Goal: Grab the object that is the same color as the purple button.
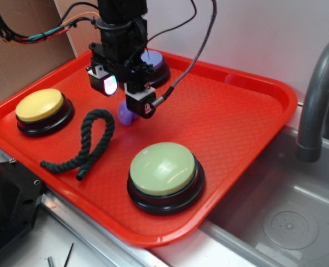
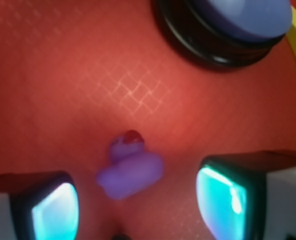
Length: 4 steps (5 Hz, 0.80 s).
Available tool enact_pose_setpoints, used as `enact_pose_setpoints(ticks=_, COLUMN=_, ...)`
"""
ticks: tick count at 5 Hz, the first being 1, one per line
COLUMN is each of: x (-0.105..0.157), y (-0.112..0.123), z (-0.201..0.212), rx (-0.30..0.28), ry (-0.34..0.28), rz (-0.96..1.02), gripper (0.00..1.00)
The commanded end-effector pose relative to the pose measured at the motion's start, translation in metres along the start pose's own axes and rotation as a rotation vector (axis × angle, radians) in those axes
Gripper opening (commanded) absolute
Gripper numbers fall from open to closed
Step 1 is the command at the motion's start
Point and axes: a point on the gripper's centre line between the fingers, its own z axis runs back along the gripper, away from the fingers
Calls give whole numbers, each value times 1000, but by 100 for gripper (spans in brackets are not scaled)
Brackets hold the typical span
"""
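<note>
Best lowered straight down, keeping the purple toy (image 2: 130, 172) centred between the fingers (image 2: 53, 212), then closed gently to avoid squirting the lumpy piece sideways. Gripper (image 1: 125, 97) spread wide, holding nothing, touching nothing. Toy lying on the red tray (image 1: 237, 122) near its middle, just in front of the purple button (image 2: 238, 20) by the far edge.

white wall (image 1: 264, 33) – steel sink (image 1: 287, 222) – grey faucet (image 1: 317, 94) – cardboard (image 1: 20, 61)

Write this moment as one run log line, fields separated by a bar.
hand: open, above tray | purple toy: between fingers, not gripped | purple button: behind, untouched
</note>
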Motion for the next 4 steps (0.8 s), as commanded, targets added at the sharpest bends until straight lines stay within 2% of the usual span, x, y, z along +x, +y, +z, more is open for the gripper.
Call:
enact_pose_setpoints(ticks=1, x=7, y=2, z=-12, rx=-53, ry=-67, rz=-94, gripper=100)
enact_pose_setpoints(ticks=2, x=3, y=4, z=-19, rx=-54, ry=-53, rz=-88, gripper=100)
enact_pose_setpoints(ticks=3, x=1, y=4, z=-25, rx=-46, ry=-14, rz=-50, gripper=0)
enact_pose_setpoints(ticks=4, x=0, y=5, z=-25, rx=-54, ry=-18, rz=-37, gripper=0)
